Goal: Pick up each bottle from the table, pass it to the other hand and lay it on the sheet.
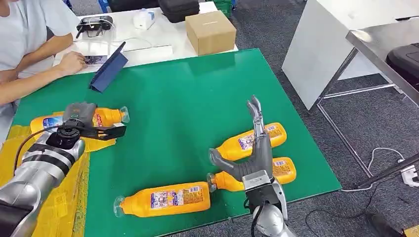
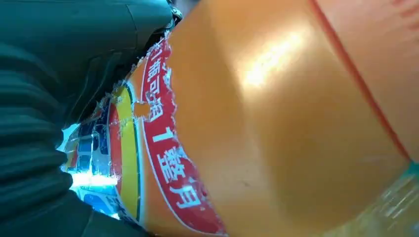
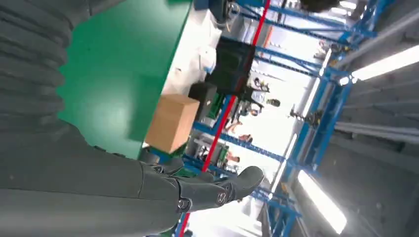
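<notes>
Left robot hand (image 1: 84, 123): at the near-left of the desk, fingers wrapped over an orange bottle (image 1: 106, 117) that lies on its side; in the left wrist view the bottle's label (image 2: 158, 148) sits right against the palm.
Held bottle: over the far end of the yellow sheet (image 1: 74, 197), clear cap pointing to the right; whether it rests on the sheet or is lifted off it I cannot tell.
Right robot hand (image 1: 257, 148): raised upright above the near-right of the desk, fingers straight and spread, thumb out to the left, holding nothing.
Bottles behind the right robot hand: two orange bottles on the green desk (image 1: 188, 98), one farther (image 1: 274, 135) and one nearer (image 1: 284, 169), both on their sides with caps to the left, partly hidden by the hand.
Front bottle (image 1: 165, 199): on its side near the front edge of the desk, cap to the left, apart from both hands.
Far side: a cardboard box (image 1: 210, 32) on a white table (image 1: 163, 37); a person's hand (image 1: 71, 61) rests beside a blue tablet case (image 1: 108, 66).
</notes>
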Motion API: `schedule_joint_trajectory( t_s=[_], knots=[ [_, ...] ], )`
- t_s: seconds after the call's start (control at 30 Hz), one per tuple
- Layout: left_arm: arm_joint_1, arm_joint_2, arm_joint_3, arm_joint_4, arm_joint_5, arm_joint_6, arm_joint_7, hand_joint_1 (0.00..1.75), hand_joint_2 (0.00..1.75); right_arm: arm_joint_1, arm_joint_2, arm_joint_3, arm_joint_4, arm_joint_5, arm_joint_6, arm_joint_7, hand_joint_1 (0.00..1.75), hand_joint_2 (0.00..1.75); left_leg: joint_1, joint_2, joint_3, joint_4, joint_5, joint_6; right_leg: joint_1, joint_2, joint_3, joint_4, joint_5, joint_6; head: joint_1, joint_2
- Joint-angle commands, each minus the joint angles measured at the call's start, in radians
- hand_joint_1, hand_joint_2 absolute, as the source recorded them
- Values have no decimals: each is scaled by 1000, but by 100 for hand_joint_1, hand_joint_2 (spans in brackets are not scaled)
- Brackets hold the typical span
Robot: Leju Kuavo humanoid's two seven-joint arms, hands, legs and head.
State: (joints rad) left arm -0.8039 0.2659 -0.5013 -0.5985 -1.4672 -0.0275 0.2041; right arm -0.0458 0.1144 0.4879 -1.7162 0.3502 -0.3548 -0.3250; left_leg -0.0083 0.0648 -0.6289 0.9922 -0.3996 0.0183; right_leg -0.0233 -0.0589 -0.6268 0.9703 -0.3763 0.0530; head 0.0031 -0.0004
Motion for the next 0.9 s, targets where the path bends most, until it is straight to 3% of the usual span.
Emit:
schedule_joint_trajectory(
  t_s=[0.03,0.13,0.17,0.33,0.37,0.63,0.67,0.9],
  knots=[
    [-66,-1,-5,157,1,-60,25,175,175,-74,4,31,104,1,8,30,0,175,4,-5,5,2,-3,-2,2,5,6,1,-3,-4,0,0],
    [-47,7,8,163,12,-43,15,175,175,-68,-1,27,118,-4,11,30,0,175,3,-3,5,1,-3,-2,2,6,5,0,-2,-3,0,0],
    [-43,2,16,166,22,-35,2,126,175,-68,-2,26,121,-5,10,28,0,175,4,-4,7,2,-4,-3,2,8,7,0,-3,-4,0,0],
    [-50,-19,19,166,27,-39,1,126,175,-81,5,27,111,-8,12,32,0,175,3,-5,5,1,-3,-2,2,4,6,0,-2,-3,0,0],
    [-46,-17,32,165,45,-41,-22,0,175,-74,1,27,112,-9,13,39,0,175,4,-7,6,3,-4,-2,2,5,8,1,-3,-3,0,0],
    [-18,-22,23,208,51,-53,-57,0,175,-73,-4,35,143,-15,21,22,0,175,2,-3,4,0,-2,-1,1,4,4,-1,-1,-2,0,0],
    [-12,-25,20,212,49,-50,-61,0,175,-74,-7,35,148,-15,23,20,0,175,5,-7,10,2,-5,-3,2,7,11,0,-4,-5,0,0],
    [25,-56,17,237,54,-42,-63,0,175,-91,-10,46,170,-28,54,11,0,175,1,-3,4,-1,-1,-1,0,3,4,-1,-1,-1,0,0]
  ],
)
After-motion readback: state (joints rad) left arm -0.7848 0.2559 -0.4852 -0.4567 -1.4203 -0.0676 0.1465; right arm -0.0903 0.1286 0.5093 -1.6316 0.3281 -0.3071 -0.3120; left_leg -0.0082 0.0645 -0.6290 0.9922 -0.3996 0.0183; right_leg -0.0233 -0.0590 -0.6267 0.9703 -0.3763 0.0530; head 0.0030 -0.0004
